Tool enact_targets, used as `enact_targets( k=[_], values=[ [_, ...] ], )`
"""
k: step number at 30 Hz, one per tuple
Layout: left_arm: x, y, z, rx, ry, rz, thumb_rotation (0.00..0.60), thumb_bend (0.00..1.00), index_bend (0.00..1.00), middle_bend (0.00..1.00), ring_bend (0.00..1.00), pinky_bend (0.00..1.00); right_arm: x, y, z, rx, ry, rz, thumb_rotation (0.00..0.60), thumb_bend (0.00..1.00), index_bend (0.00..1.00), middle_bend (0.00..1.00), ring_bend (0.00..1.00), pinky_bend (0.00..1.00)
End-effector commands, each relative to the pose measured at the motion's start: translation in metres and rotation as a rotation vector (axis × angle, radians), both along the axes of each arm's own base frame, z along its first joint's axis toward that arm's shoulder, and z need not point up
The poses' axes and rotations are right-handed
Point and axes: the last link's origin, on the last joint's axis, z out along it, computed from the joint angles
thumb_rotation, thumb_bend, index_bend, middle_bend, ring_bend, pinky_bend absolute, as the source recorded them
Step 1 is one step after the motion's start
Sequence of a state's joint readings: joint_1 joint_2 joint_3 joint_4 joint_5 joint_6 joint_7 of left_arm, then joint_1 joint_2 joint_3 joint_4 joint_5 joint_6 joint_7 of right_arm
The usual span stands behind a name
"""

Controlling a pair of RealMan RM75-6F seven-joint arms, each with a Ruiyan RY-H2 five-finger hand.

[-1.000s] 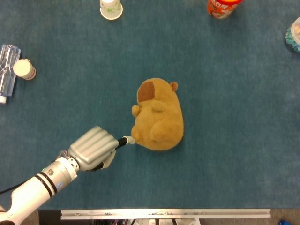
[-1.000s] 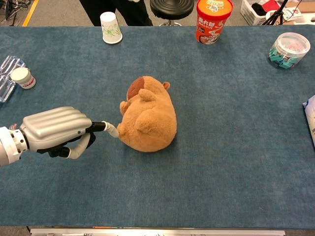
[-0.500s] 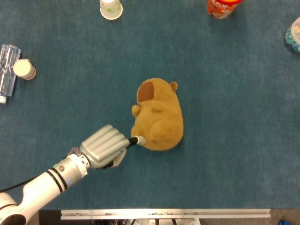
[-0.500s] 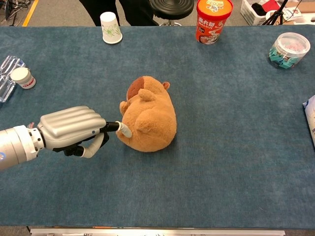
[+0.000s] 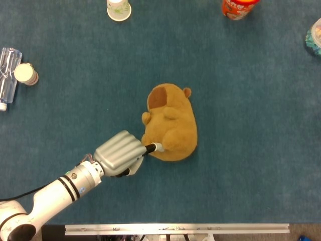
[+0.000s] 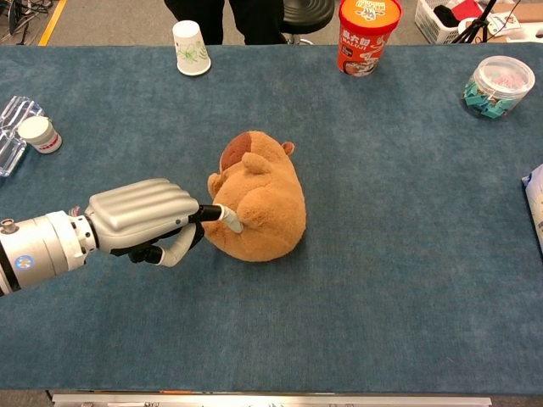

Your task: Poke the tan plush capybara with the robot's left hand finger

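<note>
The tan plush capybara (image 5: 170,123) (image 6: 259,203) lies in the middle of the blue table, its brown muzzle toward the far side. My left hand (image 5: 119,152) (image 6: 142,216) comes in from the lower left. One extended finger presses its white tip into the plush's near left flank, denting the fur. The other fingers are curled in and hold nothing. My right hand shows in neither view.
A clear bottle (image 5: 7,75) and a small white jar (image 5: 26,74) lie at the far left. A paper cup (image 6: 191,47) and a red tub (image 6: 367,24) stand along the far edge. A lidded clear container (image 6: 499,85) sits at the far right.
My left hand has slid to the right along the table. Its fingertip, at first just at the plush's edge, is now pushed into the flank.
</note>
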State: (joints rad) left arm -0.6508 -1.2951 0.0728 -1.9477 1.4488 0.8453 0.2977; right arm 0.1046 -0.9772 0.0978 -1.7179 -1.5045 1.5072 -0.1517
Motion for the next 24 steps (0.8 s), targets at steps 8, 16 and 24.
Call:
enact_targets(
  k=[8, 16, 24],
  values=[
    [-0.015, -0.013, 0.025, 0.039, 0.035, 0.046, 0.600, 1.00, 0.22, 1.00, 0.91, 0.72, 0.002, -0.002, -0.003, 0.010, 0.000, 0.005, 0.600, 0.00, 0.26, 0.30, 0.28, 0.38],
    [-0.030, -0.016, 0.048, 0.116, 0.042, 0.127, 0.600, 1.00, 0.23, 1.00, 0.91, 0.72, 0.004, -0.002, -0.005, 0.015, 0.001, 0.011, 0.600, 0.00, 0.26, 0.30, 0.28, 0.38],
    [-0.068, 0.002, 0.092, 0.393, -0.008, 0.272, 0.600, 1.00, 0.20, 1.00, 0.86, 0.72, 0.007, -0.001, -0.003, 0.008, 0.008, 0.014, 0.600, 0.00, 0.26, 0.30, 0.28, 0.38]
  ],
)
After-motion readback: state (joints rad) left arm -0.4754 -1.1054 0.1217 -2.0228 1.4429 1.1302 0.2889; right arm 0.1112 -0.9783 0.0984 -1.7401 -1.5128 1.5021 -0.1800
